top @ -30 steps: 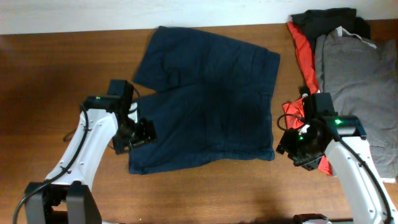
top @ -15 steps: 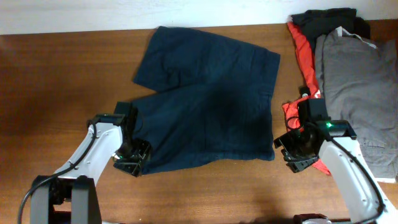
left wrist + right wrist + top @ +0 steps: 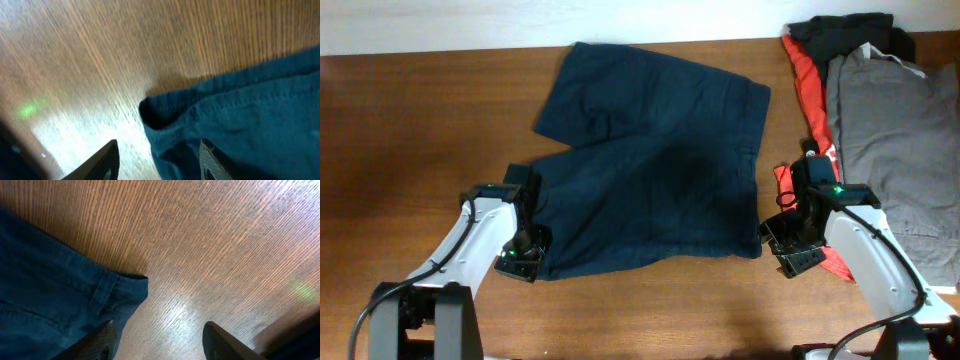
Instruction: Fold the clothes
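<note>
The dark navy shorts point(image 3: 650, 170) lie flat in the middle of the table, legs to the left and waistband to the right. My left gripper point(image 3: 523, 262) is open at the near left leg's bottom corner; in the left wrist view the hem corner point(image 3: 165, 112) lies between the fingers point(image 3: 157, 160). My right gripper point(image 3: 790, 245) is open at the near waistband corner; in the right wrist view that corner point(image 3: 127, 287) sits just by the left finger, with bare wood between the fingers point(image 3: 157, 340).
A pile at the right edge holds grey trousers point(image 3: 895, 130), a red-orange garment point(image 3: 807, 80) and a black item point(image 3: 845, 30). The red-orange cloth reaches down beside my right arm. The wooden table point(image 3: 410, 130) extends left of the shorts.
My left gripper moved down the left edge of the shorts to the near leg corner. My right gripper shifted slightly toward the waistband corner. The shorts have not moved.
</note>
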{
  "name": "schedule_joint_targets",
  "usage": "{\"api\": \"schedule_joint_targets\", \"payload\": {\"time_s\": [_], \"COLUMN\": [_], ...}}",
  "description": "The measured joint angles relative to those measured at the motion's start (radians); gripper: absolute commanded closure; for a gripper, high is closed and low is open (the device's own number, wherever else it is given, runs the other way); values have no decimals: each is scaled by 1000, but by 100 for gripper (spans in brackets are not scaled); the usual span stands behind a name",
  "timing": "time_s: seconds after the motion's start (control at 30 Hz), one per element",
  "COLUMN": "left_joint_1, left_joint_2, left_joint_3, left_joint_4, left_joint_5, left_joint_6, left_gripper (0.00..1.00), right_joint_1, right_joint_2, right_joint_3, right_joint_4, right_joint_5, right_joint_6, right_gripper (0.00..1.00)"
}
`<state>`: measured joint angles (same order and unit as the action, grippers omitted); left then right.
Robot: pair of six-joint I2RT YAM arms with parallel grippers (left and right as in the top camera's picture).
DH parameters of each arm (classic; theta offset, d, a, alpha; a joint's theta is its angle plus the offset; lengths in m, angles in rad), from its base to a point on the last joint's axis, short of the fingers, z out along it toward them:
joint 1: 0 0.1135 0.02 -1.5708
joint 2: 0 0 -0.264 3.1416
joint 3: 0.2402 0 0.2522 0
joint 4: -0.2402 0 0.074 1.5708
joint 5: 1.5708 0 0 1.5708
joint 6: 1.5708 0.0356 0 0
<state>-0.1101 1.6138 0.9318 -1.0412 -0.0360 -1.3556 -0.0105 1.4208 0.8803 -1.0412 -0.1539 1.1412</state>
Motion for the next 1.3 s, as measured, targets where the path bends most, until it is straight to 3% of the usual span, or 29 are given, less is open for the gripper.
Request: {"api": "schedule_joint_targets", "payload": {"time_s": [0.13, 0.43, 0.5, 0.6, 0.63, 1.17, 1.3], "left_joint_1": [0, 0, 0, 0, 0, 0, 0], "left_joint_2": [0, -1, -2, -2, -2, -2, -2], "left_joint_3": [-36, -119, -120, -121, -122, -123, -123], "left_joint_4": [42, 116, 119, 121, 121, 122, 123], "left_joint_5": [-13, -21, -21, -20, -20, -24, -24], "left_joint_6": [-4, -4, -4, -9, -13, 5, 9], "left_gripper": [39, 42, 71, 97, 99, 99, 100], "right_joint_1": [0, 0, 0, 0, 0, 6, 50], "right_joint_2": [1, 1, 1, 1, 1, 1, 2], "right_joint_3": [0, 0, 0, 0, 0, 0, 0], "right_joint_4": [-1, -1, -1, -1, -2, -16, 10], "right_joint_5": [0, 0, 0, 0, 0, -4, -4], "right_joint_6": [0, -19, -31, -50, -53, -146, -173], "right_gripper": [39, 39, 39, 40, 40, 40, 35]}}
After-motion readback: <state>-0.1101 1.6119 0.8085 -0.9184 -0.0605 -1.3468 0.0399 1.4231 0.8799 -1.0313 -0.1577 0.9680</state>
